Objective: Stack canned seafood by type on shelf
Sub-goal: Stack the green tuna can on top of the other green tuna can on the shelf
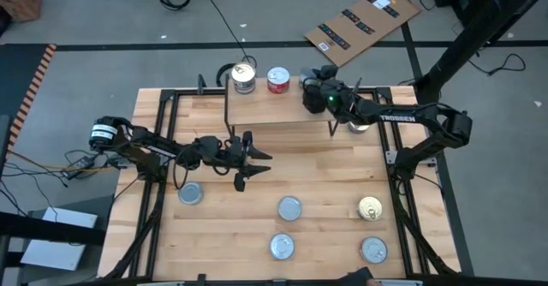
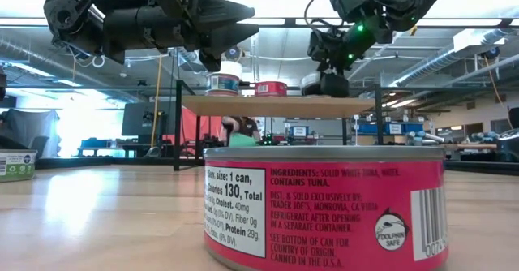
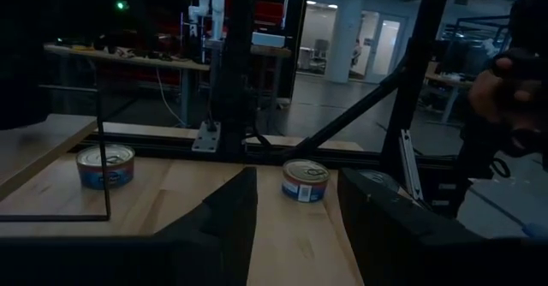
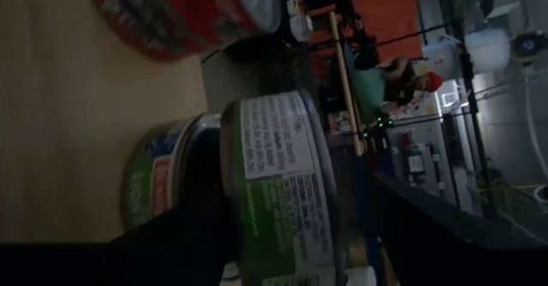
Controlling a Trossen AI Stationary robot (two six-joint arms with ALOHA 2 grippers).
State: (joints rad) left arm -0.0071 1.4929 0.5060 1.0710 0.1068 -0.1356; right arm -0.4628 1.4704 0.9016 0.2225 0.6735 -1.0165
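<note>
Right gripper [image 1: 313, 94] is over the right end of the shelf [image 1: 282, 110], jaws part open around a green-labelled tin [image 4: 278, 187], and the right wrist view shows that tin sitting directly on top of a second green-labelled tin [image 4: 158, 179] on the pale board, a red tin [image 4: 184, 12] just beside them. From above, the shelf also carries a stack of blue-and-white tins [image 1: 244, 78] at its left end and the red-labelled tin [image 1: 278, 80] next to it, near the middle. Left gripper [image 1: 248, 160] hangs above the bare wood in front of the shelf, jaws released and part open with nothing between them; its wrist view looks past the dark fingers [image 3: 227, 213] at two blue-labelled tins, one [image 3: 306, 180] ahead and one [image 3: 105, 165] off to the side under the shelf edge. Out on the counter [image 1: 325, 166], six tins lie loose, among them one silver-topped [image 1: 190, 193] near the left arm, another [image 1: 289, 207] at centre, a gold-topped one [image 1: 369, 207] to the right, and two more silver tops [image 1: 282, 247] and [image 1: 373, 250] along the near edge. The low view is filled by a pink tuna can [image 2: 324, 210] right up at the lens. Beyond the counter, a workshop with benches, ceiling strip lights and a person in green [image 2: 241, 133]; flattened cardboard [image 1: 364, 25] on the grey floor. The right arm reaches in from the right post, elbow bent; the left arm stretches in low from the left edge.
</note>
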